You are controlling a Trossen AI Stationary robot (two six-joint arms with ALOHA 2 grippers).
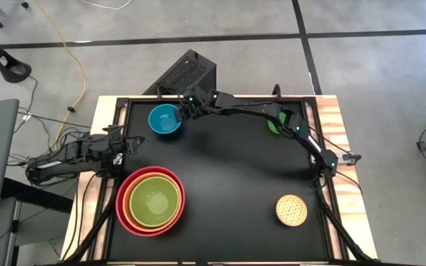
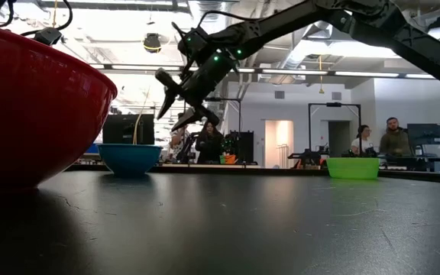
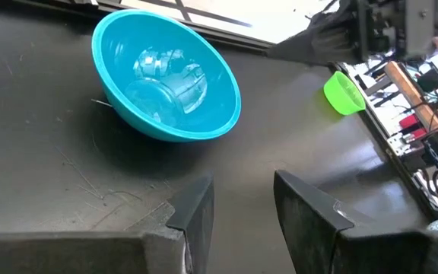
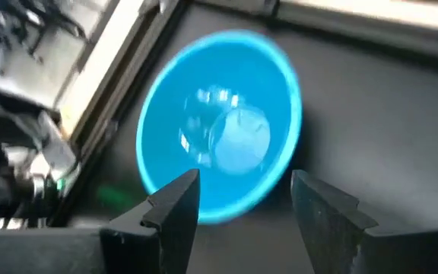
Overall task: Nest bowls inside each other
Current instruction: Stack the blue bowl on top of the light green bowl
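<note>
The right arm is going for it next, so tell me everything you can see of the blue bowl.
The blue bowl is a round, glossy bowl, plastic by its look, light blue inside and out, with a small flat bottom that catches glare. It is empty and stands upright on the black table near the far left corner, apart from the other bowls. The right gripper hangs open just above its rim on the far right side; no finger touches it as far as the views show. Only the table touches it.
</note>
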